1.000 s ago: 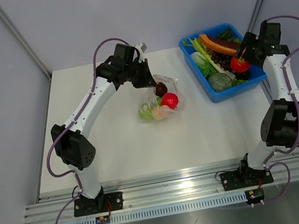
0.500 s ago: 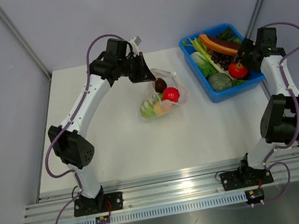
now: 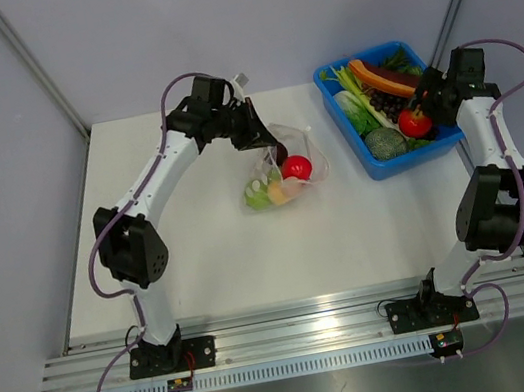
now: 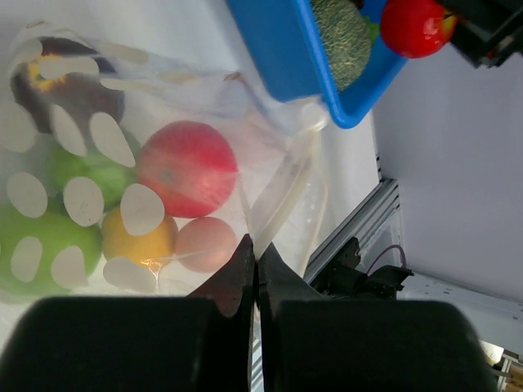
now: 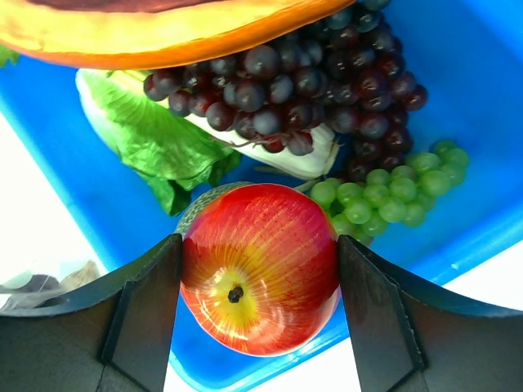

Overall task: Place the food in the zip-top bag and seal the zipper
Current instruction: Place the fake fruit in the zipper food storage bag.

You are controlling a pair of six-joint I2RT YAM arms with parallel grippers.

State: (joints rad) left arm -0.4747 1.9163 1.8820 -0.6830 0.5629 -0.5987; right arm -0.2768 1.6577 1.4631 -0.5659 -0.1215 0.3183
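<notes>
Top view, centre of the frame: zip-top bag [image 3: 311,159] on the white table [image 3: 202,257], food [image 3: 296,168] inside, one piece bright red, others pale green and yellow; left gripper [image 3: 269,142] at the bag's upper edge, pinched tight on the plastic. Right side: blue tray [image 3: 389,169] heaped with produce; right gripper [image 3: 418,118] over its lower part, clamped around a red apple [image 3: 416,123]. Left wrist view: fingers pressed together at bottom centre, a fold of clear film caught between them; what looks like the zipper [image 4: 282,196], a thicker clear strip, leading up from there toward the tray's corner; behind the film at left, red, green, yellow, peach and dark purple pieces. Right wrist view: apple filling the centre, gripped from both sides, over dark grapes [image 5: 302,73], green grapes [image 5: 396,184] and lettuce [image 5: 151,135] in the tray.
</notes>
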